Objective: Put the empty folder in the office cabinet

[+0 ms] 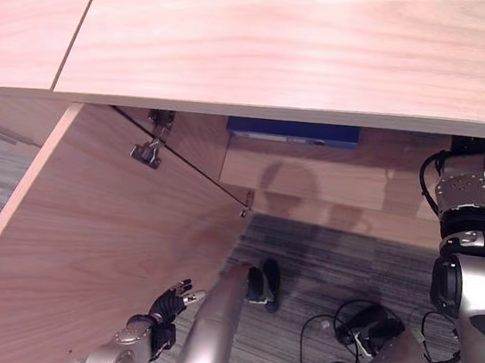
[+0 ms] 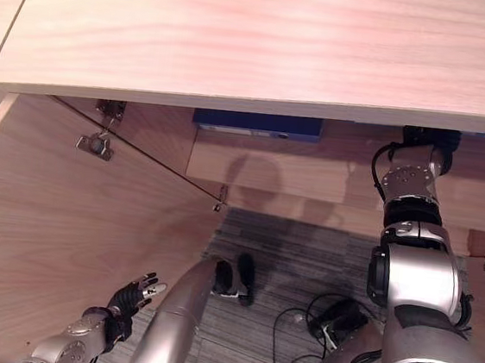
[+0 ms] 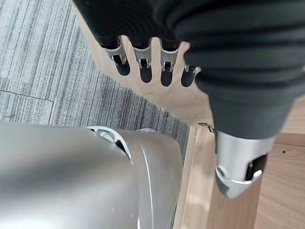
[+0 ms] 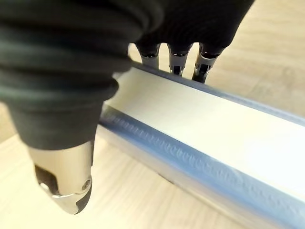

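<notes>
Right hand (image 4: 157,28) fingers open over blue folder (image 4: 200,143) inside cabinet (image 1: 312,176); left hand (image 1: 169,304) relaxed beside open door (image 1: 88,243).

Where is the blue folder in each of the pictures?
Left eye view: blue folder just under the cabinet top's edge, middle.
Right eye view: same spot, slightly left of middle.
Left wrist view: not in it.
Right wrist view: a long band beneath the right hand's fingers.
Shared landmark: the open cabinet door.
</notes>
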